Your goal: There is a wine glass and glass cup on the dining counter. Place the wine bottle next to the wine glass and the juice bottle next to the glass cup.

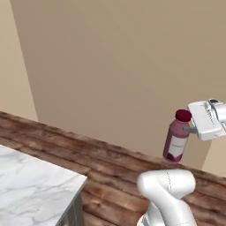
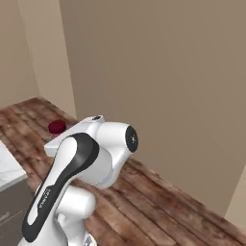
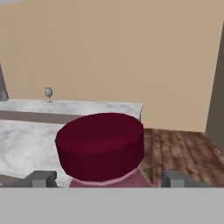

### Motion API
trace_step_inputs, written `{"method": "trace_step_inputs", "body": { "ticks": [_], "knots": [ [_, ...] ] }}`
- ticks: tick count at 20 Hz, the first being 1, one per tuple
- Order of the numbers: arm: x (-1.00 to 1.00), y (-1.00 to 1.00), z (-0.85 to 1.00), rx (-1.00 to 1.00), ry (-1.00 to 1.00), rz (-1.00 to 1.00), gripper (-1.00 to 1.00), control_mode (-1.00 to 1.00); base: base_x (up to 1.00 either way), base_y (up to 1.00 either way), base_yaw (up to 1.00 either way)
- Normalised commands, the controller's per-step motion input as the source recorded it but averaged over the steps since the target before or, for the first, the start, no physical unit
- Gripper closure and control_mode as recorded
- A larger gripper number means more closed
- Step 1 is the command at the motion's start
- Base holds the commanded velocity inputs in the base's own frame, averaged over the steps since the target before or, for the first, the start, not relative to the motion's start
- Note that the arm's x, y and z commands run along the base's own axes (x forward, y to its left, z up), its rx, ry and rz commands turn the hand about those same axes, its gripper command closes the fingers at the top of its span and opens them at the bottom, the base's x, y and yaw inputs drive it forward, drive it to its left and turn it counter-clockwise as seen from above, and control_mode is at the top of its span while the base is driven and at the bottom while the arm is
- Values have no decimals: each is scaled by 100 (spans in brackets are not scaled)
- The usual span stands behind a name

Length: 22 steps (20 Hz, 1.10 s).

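Left base view, juice bottle (image 1: 177,137) gripped midair

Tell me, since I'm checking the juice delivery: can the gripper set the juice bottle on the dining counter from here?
Probably not yet: the gripper holds the juice bottle in the air above the wooden floor, off the dining counter.

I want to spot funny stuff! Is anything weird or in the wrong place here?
Yes: the juice bottle hangs in the air above the wooden floor, tilted, not standing on anything. The end effector grips it just under its red cap, carrying it. The wine glass stands upright on the dining counter. Nothing looks spilled.
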Motion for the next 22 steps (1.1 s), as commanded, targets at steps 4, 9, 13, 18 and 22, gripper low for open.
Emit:
{"method": "trace_step_inputs", "body": {
  "ticks": [4, 9, 13, 18, 22],
  "knots": [
    [0, 0, 0, 0, 0, 0, 100, 100, 67, -32, 8],
    [0, 0, 0, 0, 0, 0, 100, 100, 59, -27, 19],
    [0, 0, 0, 0, 0, 0, 100, 100, 55, -21, 30],
    [0, 0, 0, 0, 0, 0, 100, 100, 45, -15, 40],
    [0, 0, 0, 0, 0, 0, 100, 100, 30, -7, 50]
  ]
}}
